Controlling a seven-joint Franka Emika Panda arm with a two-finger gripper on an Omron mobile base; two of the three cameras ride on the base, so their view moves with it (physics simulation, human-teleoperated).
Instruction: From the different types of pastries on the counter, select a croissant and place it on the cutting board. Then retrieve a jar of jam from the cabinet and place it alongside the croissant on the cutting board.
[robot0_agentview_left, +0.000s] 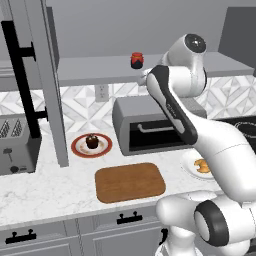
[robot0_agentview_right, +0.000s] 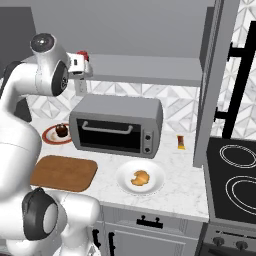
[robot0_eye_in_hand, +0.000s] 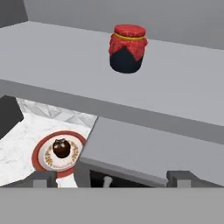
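Note:
The jar of jam, red-lidded and dark-bodied, stands upright on the cabinet shelf. My gripper hangs open just in front of the shelf edge, short of the jar, with nothing between its fingers. The croissant lies on a white plate on the counter, right of the cutting board, which is bare. A dark cupcake sits on a red-rimmed plate behind the board.
A grey toaster oven stands under the shelf, directly below my hand. The open cabinet door juts out. A toaster is at far left, a stovetop at far right, and a small brown packet lies beside the oven.

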